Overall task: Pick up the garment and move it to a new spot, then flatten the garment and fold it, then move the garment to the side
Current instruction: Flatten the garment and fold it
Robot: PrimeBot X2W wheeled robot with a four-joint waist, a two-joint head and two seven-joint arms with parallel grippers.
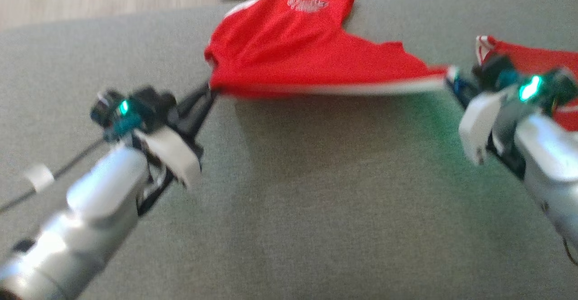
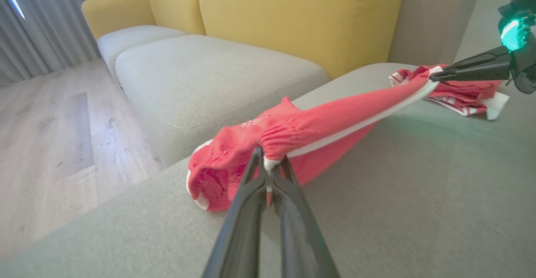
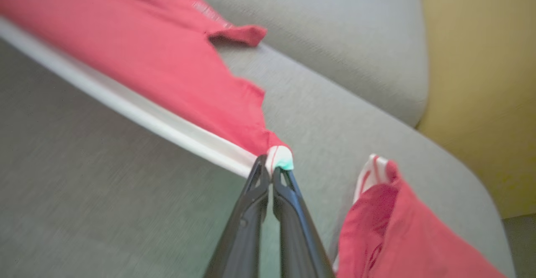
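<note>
White leg print [image 1: 308, 3] on garment [image 1: 293, 51]: blurred, unreadable.
Second red garment [image 1: 537, 58], right of garment: cut off at picture's right edge, partly hidden behind right gripper [image 1: 453, 79].
Right gripper at garment's hem corner: tip smeared by blur in head view.
Yellow sofa back [image 2: 293, 14], beyond garment: cropped at top edge.

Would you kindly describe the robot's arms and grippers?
Both forearms are silver with white wrist covers. The left gripper and right gripper have long, slim black fingers and a green light. A thin dark cable runs beside the left arm.
</note>
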